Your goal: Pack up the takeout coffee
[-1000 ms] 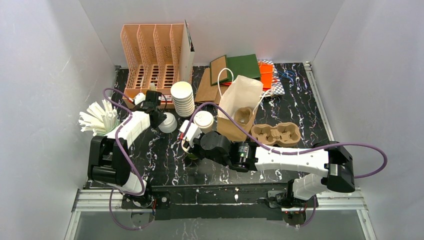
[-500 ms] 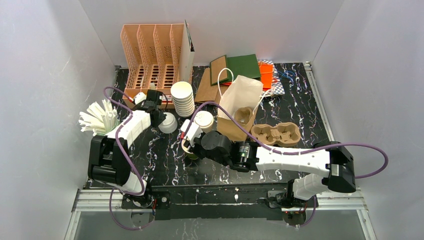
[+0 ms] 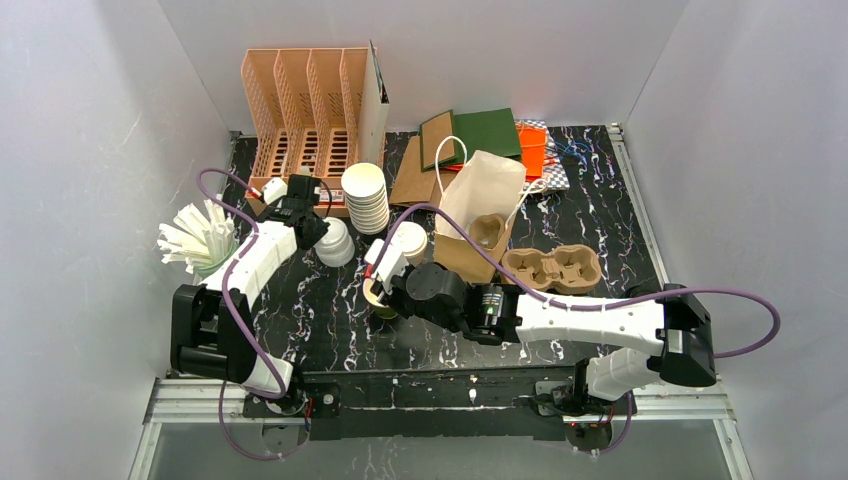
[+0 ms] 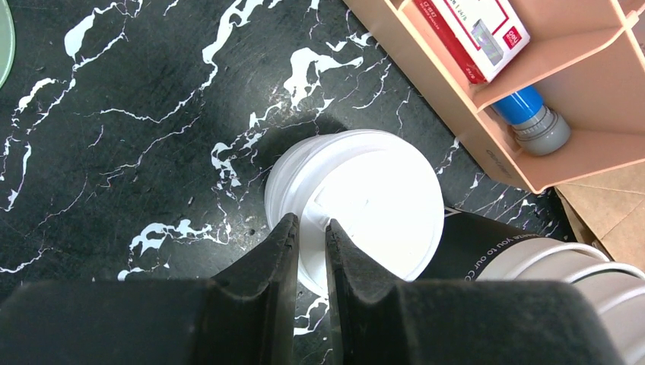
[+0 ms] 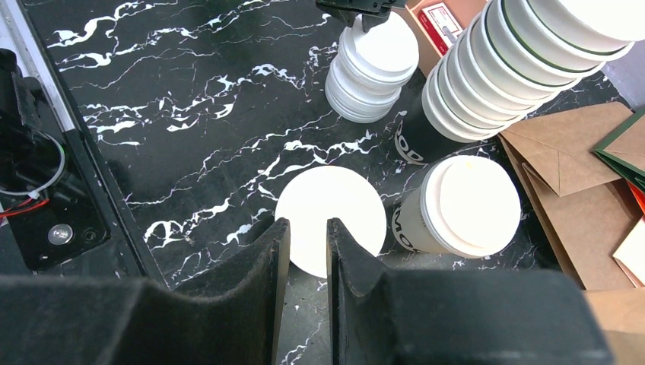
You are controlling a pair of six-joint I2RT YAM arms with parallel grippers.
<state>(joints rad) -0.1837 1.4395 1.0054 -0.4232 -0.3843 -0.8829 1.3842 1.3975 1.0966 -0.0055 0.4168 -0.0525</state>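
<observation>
One takeout coffee (image 3: 408, 240) (image 5: 464, 205), a pale cup with a white sip lid, stands left of the paper bag (image 3: 480, 200). In front of it is a green-walled cup (image 3: 380, 300) whose top shows as a plain white disc (image 5: 335, 205). My right gripper (image 3: 378, 283) (image 5: 308, 224) hovers over that disc's near edge, jaws a little apart with that edge showing between them. My left gripper (image 3: 320, 226) (image 4: 312, 224) is at a short stack of white lids (image 3: 336, 245) (image 4: 365, 198) (image 5: 373, 61), its fingers pinched on the top lid's edge.
A tall stack of lidless cups (image 3: 366, 195) (image 5: 517, 53) stands beside the lids, with a black printed cup (image 5: 411, 141) at its foot. The peach rack (image 3: 300, 110) is behind. One pulp carrier (image 3: 487, 232) sits in the bag, another (image 3: 552, 268) lies right of it. White straws (image 3: 195, 238) fan out far left.
The left jaws have narrowed onto the top lid's edge and the left arm has shifted slightly up. The right gripper has crept a little toward the lidded cup.
</observation>
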